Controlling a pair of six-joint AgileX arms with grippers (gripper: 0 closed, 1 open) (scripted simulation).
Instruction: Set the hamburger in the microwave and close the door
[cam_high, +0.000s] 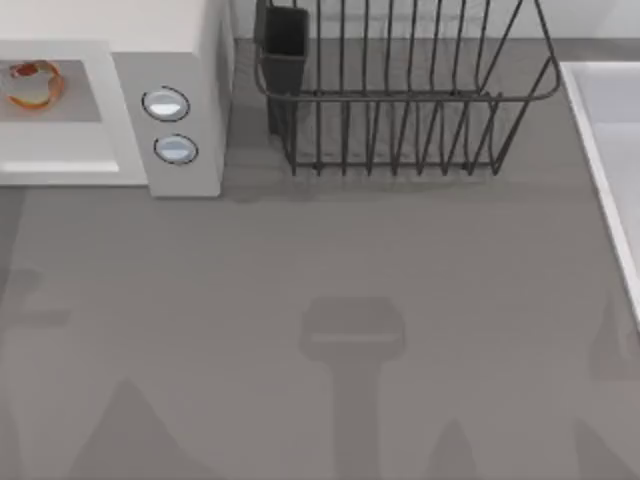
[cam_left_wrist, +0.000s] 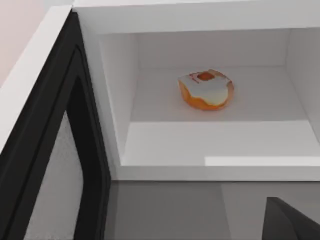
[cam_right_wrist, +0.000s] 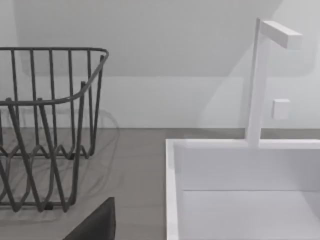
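Jaws: cannot tell the state on either arm. The left wrist view shows one dark fingertip low near the microwave's mouth, holding nothing; the right wrist view shows a dark finger edge near the wire rack and the sink, idle.

Hamburger sits on the floor of the microwave, toward the back wall, well clear of the front lip. From above it shows through the cavity at the surface's back-left corner, left of the two knobs.

Door is swung wide open, standing beside the cavity opening on its hinge side. So placing looks done; closing is the step in hand.

How I'd do it: bring the left jaws around to the door's outer face, contact far from the hinge for leverage, push in an arc following the hinge, not straight. Keep the fingertip out of the cavity so it doesn't get pinched or nudge the hamburger. Push until the door sits flush with the knob panel.
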